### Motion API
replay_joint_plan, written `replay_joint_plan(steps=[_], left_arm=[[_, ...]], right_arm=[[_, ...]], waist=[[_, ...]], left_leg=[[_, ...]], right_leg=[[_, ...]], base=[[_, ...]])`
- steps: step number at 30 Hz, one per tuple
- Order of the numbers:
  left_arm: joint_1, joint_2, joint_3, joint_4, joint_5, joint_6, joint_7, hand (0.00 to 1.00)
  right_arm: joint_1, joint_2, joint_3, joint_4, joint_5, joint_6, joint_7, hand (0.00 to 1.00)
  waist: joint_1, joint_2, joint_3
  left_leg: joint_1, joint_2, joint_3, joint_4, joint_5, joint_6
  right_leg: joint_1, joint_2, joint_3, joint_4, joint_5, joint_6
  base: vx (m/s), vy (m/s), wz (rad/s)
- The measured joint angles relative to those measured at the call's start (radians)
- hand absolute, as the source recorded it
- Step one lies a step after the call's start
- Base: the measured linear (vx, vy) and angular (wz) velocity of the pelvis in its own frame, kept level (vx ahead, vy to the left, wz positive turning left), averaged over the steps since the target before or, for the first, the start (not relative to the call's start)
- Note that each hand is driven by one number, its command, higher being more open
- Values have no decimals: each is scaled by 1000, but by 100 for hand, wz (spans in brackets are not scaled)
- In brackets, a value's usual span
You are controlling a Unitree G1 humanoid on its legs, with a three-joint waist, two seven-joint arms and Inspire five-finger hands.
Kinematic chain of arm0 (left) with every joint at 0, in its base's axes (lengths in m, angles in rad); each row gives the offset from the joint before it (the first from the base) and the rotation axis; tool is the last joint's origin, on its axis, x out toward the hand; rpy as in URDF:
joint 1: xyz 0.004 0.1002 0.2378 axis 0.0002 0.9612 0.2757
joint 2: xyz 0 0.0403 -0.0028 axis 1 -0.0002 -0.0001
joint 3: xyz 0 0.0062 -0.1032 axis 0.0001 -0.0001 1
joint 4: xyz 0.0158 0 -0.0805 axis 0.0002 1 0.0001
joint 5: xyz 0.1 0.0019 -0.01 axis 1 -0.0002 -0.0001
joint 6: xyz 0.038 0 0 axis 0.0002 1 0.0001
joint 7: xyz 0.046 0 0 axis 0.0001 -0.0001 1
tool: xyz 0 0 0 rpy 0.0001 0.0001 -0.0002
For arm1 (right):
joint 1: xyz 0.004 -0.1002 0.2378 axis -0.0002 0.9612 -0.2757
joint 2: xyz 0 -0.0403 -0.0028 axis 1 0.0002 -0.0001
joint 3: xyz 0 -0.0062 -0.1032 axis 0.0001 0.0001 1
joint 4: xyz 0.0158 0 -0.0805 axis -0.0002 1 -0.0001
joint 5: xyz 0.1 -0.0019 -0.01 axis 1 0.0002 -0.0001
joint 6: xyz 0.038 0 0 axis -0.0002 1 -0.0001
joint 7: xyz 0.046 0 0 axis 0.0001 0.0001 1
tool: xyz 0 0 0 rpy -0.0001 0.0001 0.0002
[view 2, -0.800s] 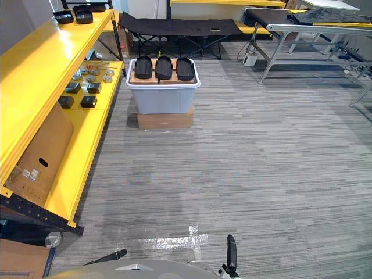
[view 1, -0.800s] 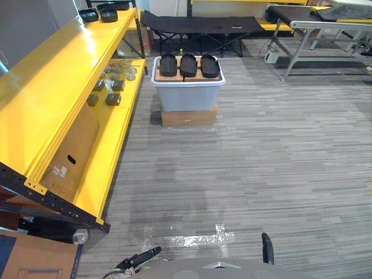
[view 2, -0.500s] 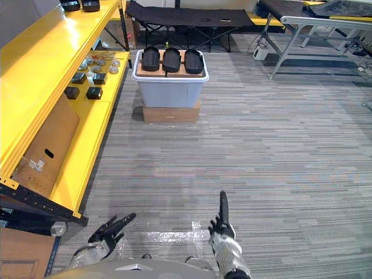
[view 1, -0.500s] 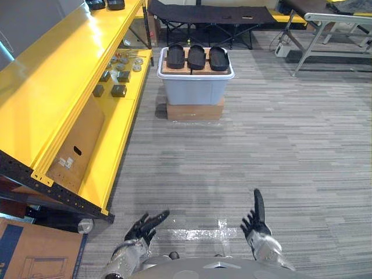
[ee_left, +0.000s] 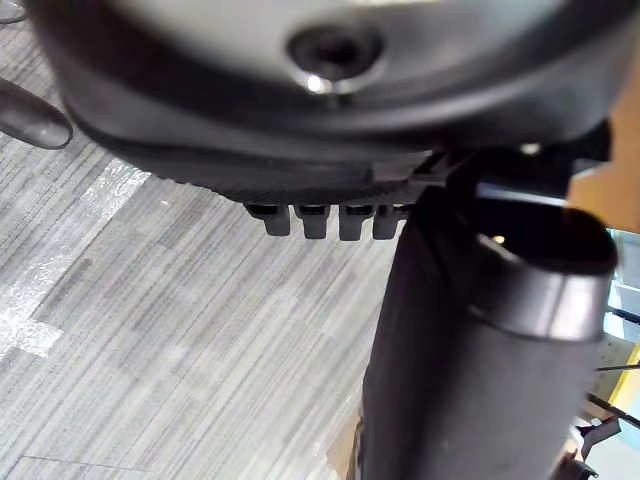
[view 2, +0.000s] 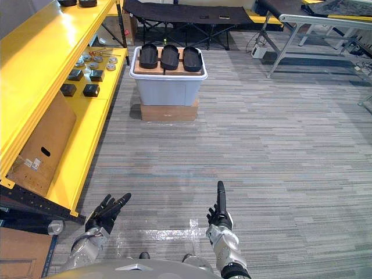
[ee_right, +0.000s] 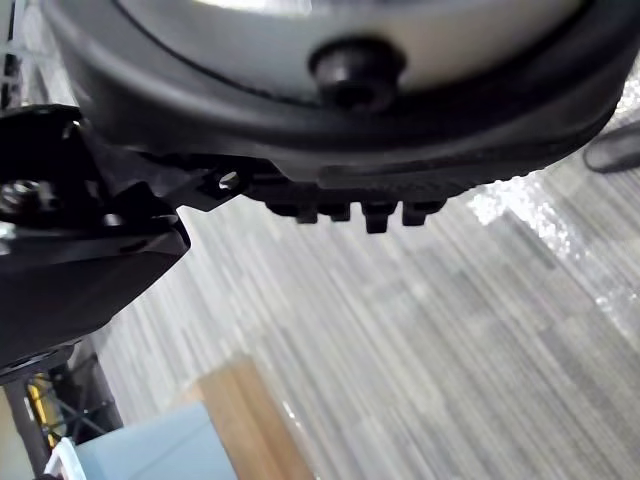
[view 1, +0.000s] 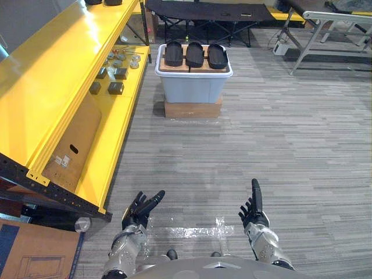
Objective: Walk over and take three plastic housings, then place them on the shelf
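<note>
Advance straight to the three plastic housings [view 1: 195, 54] atop the grey bin [view 1: 193, 90] beside the yellow shelf [view 1: 64, 75], with left robot hand [view 1: 139, 208] and right robot hand [view 1: 253, 210] spread flat, empty.

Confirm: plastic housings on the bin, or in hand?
On the bin. All three plastic housings lie side by side atop the grey bin; left hand and right hand are open, holding nothing.

ITEM: plastic housings [view 1: 194, 54] | QTY: three | LOOK: black, oval, shallow-dished, alike | POSE: lying flat, side by side in a close left-to-right row | PLACE: on a brown board [view 1: 165, 68] atop a pale grey bin [view 1: 192, 90], far, left of centre | ITEM: shelf [view 1: 55, 70] | LOOK: yellow, long | PLACE: along the left side, near the bin
</note>
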Motion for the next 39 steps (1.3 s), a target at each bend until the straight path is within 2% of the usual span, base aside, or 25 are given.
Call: replay_joint_plan(steps=[6, 14, 16, 17, 18, 19, 21, 22, 24, 26, 28, 29, 30, 31, 32, 33, 34, 35, 36, 37, 38, 39], left_arm=[[37, -7, -4, 1, 23, 0, 25, 100], [39, -14, -14, 2, 43, 0, 37, 100], [36, -16, -17, -1, 53, 2, 37, 100], [32, -17, -18, -3, 75, 4, 37, 100], [33, -18, -18, -8, 91, 7, 37, 100], [43, -15, -17, -31, 123, 8, 37, 100], [44, -14, -16, -40, 150, 9, 39, 100], [44, -3, -19, -40, 188, 9, 46, 100], [43, 10, -26, -57, 216, 9, 45, 100], [40, 18, -39, -85, 256, -9, 45, 100], [40, 18, -40, -86, 283, -17, 45, 100], [44, 18, -40, -86, 284, -17, 45, 100], [44, 19, -40, -86, 284, -17, 46, 100], [44, 20, -40, -86, 284, -22, 50, 100], [45, 16, -40, -85, 282, -22, 62, 100], [50, 13, -42, -84, 281, -22, 68, 100], [63, 12, -51, -79, 272, -29, 73, 100], [63, 19, -53, -76, 265, -36, 73, 100], [58, 14, -58, -71, 237, -36, 78, 100], [56, 0, -56, -66, 222, -36, 85, 100], [56, -10, -54, -65, 213, -36, 87, 100], [58, -30, -54, -61, 202, -36, 86, 100]], right_arm=[[18, 26, 6, 4, 0, -1, 4, 100], [39, 26, 23, 26, -34, -1, -8, 100], [38, 24, 27, 30, -40, -2, -24, 100], [35, 20, 31, 31, -40, -2, -32, 100], [33, 19, 32, 32, -40, -2, -34, 100], [28, 19, 46, 32, -40, -5, -41, 100], [26, 15, 57, 30, -40, -31, -44, 100], [23, 5, 59, 29, -39, -43, -44, 100], [32, 2, 60, 26, -40, -47, -50, 100], [52, 1, 59, 24, -44, -47, -54, 100], [77, 0, 55, 23, -76, -46, -52, 100], [90, -7, 55, 23, -78, -43, -47, 100], [93, -8, 53, 23, -77, -42, -44, 100], [95, -11, 45, 23, -77, -40, -31, 100], [89, -21, 45, 23, -78, -37, -13, 100], [88, -33, 45, 23, -79, -35, -3, 100], [87, -54, 52, 18, -82, -33, 14, 100], [83, -54, 52, 17, -82, -33, 18, 100], [77, -63, 52, 18, -82, -35, 20, 100], [71, -80, 53, 17, -83, -35, 22, 100], [67, -85, 53, 16, -83, -35, 22, 100], [66, -91, 53, 19, -84, -35, 20, 100]], waist=[[-7, -8, 4], [5, -17, 10], [8, -23, 14], [10, -22, 17], [15, -17, 17], [20, -14, 31], [20, -13, 55], [16, -11, 60], [13, -10, 61], [13, -13, 63], [13, -22, 68], [13, -20, 69], [12, -17, 69], [13, -12, 66], [13, 10, 62], [10, 31, 57], [13, 54, 31], [9, 48, 28], [4, 53, 30], [2, 86, 44], [7, 96, 53], [20, 95, 67]], left_leg=[[-2, 0, -1, -1, 10, 5], [-13, -11, -13, 0, 13, 23], [-26, -17, -8, 19, -12, 50], [-48, -13, -9, 54, -37, 71], [-69, -5, -4, 86, -52, 78], [-97, 10, 4, 162, -91, 85], [-92, 11, 4, 215, -128, 93], [-78, 18, -1, 244, -153, 90], [-58, 23, -14, 237, -158, 85], [-28, 7, -31, 212, -159, 83], [10, -23, -42, 206, -174, 65], [32, -34, -56, 210, -206, 51], [40, -35, -62, 217, -223, 48], [42, -33, -70, 251, -270, 34], [41, -8, -70, 293, -325, 6], [41, 17, -67, 313, -352, -33], [15, 64, -45, 409, -365, -73], [-42, 76, -19, 527, -364, -76], [-152, 138, 33, 775, -332, -121], [-249, 224, 58, 1012, -213, -109], [-291, 257, 59, 1110, -119, -85], [-343, 265, 49, 1194, -149, -84]], right_leg=[[0, 0, -4, 1, 0, 0], [-12, -16, -19, 22, -1, 4], [-54, -45, -25, 118, -35, 28], [-98, -60, -26, 201, -39, 34], [-141, -71, -25, 276, -39, 34], [-247, -114, -25, 492, -24, 19], [-333, -144, -17, 659, -47, -17], [-354, -127, -3, 640, -78, -9], [-353, -86, 6, 497, -74, 1], [-356, -29, 38, 217, -9, 59], [-359, -28, 71, 160, 17, 49], [-360, -24, 84, 178, 20, 26], [-360, -24, 84, 199, 9, 7], [-366, -21, 80, 251, -20, -38], [-367, -1, 78, 294, -39, -67], [-365, 22, 65, 309, -47, -80], [-343, 54, 52, 294, -54, -88], [-333, 54, 53, 274, -40, -80], [-305, 73, 46, 246, 29, -108], [-244, 111, 38, 200, 19, -130], [-208, 126, 38, 176, 18, -135], [-147, 132, 56, 153, 6, -153]], base=[[-72, -9, 2], [-39, 22, 6], [5, 104, 10], [1, 119, 1], [1, 139, -14], [15, 122, -15], [65, 138, -9], [111, 127, 3], [178, 90, 18], [262, 44, 30], [319, -16, 30], [362, -52, 33], [250, -53, 29], [420, -121, 19], [376, -123, 11], [537, -137, -5], [416, -72, -3], [505, -117, 2], [493, -152, 13], [499, -159, 6], [551, -128, -13], [540, -100, -42]])
